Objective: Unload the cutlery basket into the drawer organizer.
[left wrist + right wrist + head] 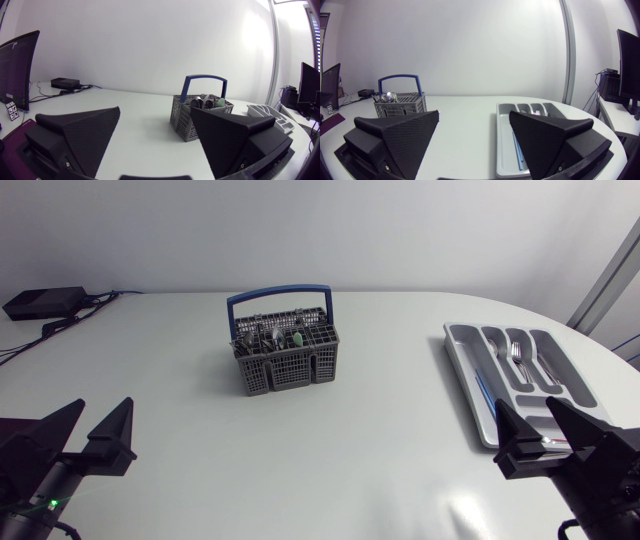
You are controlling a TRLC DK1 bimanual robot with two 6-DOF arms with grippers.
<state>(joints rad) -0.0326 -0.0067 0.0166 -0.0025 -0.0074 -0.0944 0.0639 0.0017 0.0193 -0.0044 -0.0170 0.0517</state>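
A grey cutlery basket (288, 360) with a blue handle stands upright near the table's middle, with several pieces of cutlery in it. The same basket (199, 118) lies ahead of my left gripper, and shows far off as the basket (400, 104) in the right wrist view. The grey drawer organizer (470, 370) lies at the right with a fork (517, 360) in one compartment; the organizer (506, 145) sits just ahead of my right gripper. My left gripper (90, 430) rests open at the front left, holding nothing. My right gripper (535, 425) stands open over the organizer's near end, empty.
A black box (45, 302) with cables sits at the table's far left corner. White tabletop (380, 450) stretches between the basket and the organizer.
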